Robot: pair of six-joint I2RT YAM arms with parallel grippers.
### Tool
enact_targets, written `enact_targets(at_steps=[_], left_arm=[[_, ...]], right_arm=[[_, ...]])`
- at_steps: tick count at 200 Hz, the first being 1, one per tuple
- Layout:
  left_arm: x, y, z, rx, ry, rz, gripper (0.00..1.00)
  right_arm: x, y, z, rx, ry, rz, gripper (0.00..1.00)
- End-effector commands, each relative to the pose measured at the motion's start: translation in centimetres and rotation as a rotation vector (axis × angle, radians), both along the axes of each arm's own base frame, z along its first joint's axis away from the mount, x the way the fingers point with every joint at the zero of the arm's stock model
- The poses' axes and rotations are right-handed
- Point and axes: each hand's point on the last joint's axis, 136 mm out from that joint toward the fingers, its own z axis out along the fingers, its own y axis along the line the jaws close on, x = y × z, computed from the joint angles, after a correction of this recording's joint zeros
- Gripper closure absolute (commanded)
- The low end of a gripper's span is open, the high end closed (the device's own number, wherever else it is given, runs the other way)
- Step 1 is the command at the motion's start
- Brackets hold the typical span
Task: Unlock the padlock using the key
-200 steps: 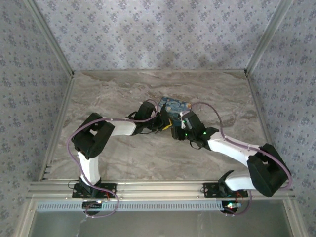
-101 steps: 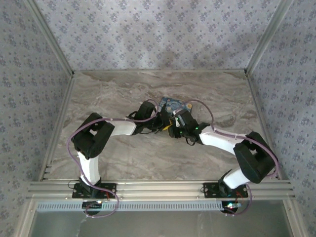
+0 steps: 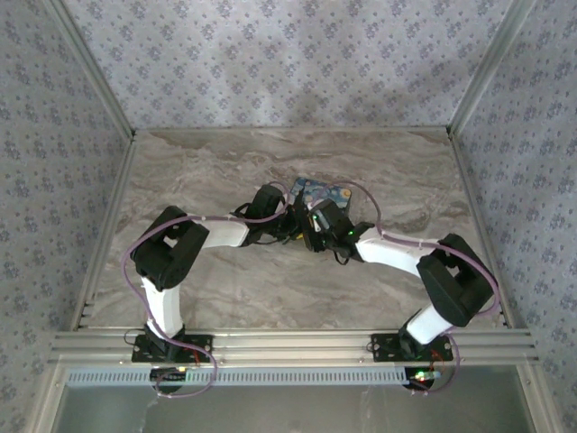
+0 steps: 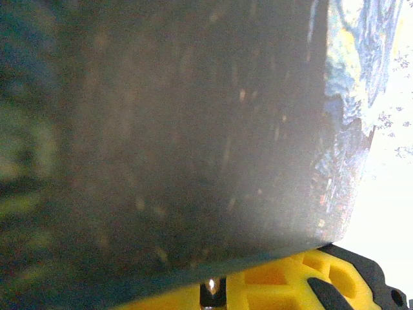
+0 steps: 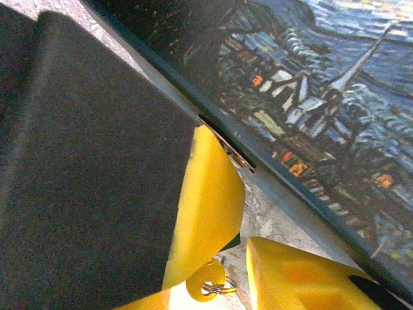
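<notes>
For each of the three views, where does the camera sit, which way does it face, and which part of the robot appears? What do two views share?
Top external: above and behind the bases, looking down on the table; both arms show, left gripper and right gripper together by the painted tin.
Left wrist: on the left wrist, close to a dark blurred surface; a yellow finger shows below.
Right wrist: on the right wrist, facing the tin's painting; a yellow finger shows.
Shared: all three show the tin.

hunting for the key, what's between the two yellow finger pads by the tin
In the right wrist view, a small metal ring sits at the lower tip of the larger yellow pad; behind it, bare marble table.
</notes>
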Motion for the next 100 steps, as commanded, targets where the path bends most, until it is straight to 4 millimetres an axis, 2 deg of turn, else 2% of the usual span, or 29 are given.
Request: enact_targets(at_steps=[1, 18, 47, 90, 100], left_arm=[[-0.1, -1.15, 3.39, -0.072, -0.029, -0.038, 0.97], [-0.2, -1.17, 3.42, -0.073, -0.029, -0.041, 0.97], [-0.24, -1.12, 3.31, -0.07, -0.029, -0.041, 0.97], [-0.33, -0.96, 3.17, -0.062, -0.033, -0.041, 0.97], [-0.38, -0.87, 2.97, -0.054, -0.032, -0.041, 0.96]], right_arm=[[1.29, 0.37, 1.01, -0.023, -0.05, -0.009, 0.67], [1.32, 0.36, 0.98, -0.032, -0.05, -0.008, 0.75], [1.15, 0.68, 1.07, -0.014, -0.043, 0.007, 1.0], [0.8, 0.64, 1.15, 0.021, -0.029, 0.018, 1.0], [0.69, 0.5, 1.14, 0.022, -0.029, 0.013, 0.87]])
